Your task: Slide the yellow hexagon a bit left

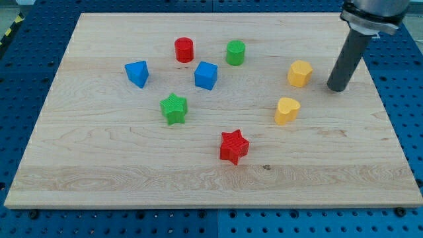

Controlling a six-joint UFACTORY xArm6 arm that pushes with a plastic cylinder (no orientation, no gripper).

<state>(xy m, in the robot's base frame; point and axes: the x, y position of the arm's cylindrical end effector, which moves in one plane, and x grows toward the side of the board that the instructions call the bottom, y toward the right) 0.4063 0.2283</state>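
Observation:
The yellow hexagon sits on the wooden board at the view's upper right. My tip rests on the board just to the right of the yellow hexagon, a small gap apart, slightly lower in the view. A yellow heart lies below the hexagon.
A green cylinder, red cylinder, blue cube and blue triangular block lie to the hexagon's left. A green star and red star lie lower. The board's right edge is near my tip.

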